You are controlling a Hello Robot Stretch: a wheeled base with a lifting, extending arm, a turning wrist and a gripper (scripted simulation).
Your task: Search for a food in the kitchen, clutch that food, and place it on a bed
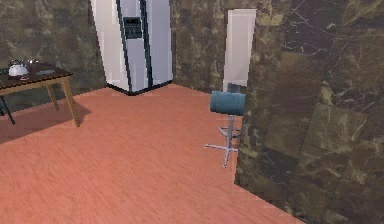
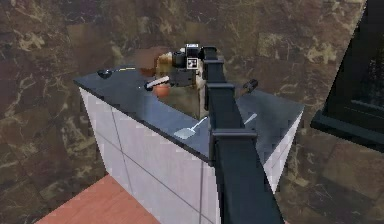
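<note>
In the arm side view my arm reaches out over a dark countertop. The gripper sits at the arm's far end, left of the white marker squares. A small reddish-orange round thing lies on the counter right at the gripper, with a brownish lump behind it. Whether the gripper holds anything I cannot tell, nor whether it touches the round thing.
The counter has white tiled sides and carries a small dark object and thin utensils. In the forward view stand a grey fridge, a wooden table at the left, a blue stool and a dark stone wall close on the right.
</note>
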